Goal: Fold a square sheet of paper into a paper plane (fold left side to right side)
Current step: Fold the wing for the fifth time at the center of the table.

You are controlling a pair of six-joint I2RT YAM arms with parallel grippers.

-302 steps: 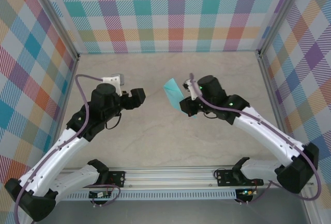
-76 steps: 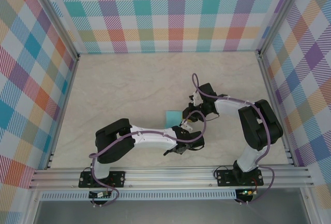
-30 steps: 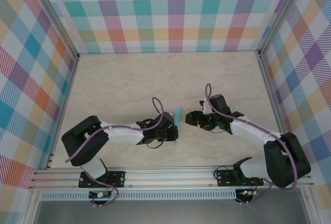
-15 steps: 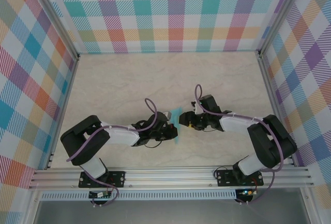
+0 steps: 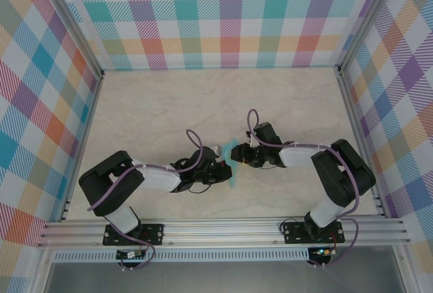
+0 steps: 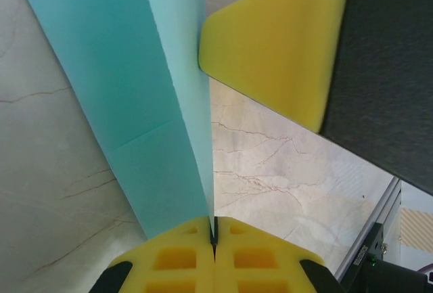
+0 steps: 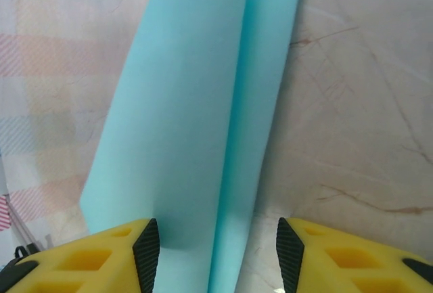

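Observation:
The turquoise paper, folded lengthwise with a centre crease, stands on edge above the table between the two grippers. My left gripper is shut on its lower edge, yellow pads pressed together with the sheet pinched between them; from above this gripper sits mid-table. In the right wrist view the folded paper runs up between the fingers of my right gripper, which is open with a gap on both sides. One right finger shows beside the paper in the left wrist view.
The marble-patterned tabletop is fenced by checkered walls and metal posts. An aluminium rail with both arm bases runs along the near edge. The two arms meet nose to nose at the centre.
My right gripper has come down and now straddles the paper, its jaws wider than before. The left gripper has come down to the paper and shut on it.

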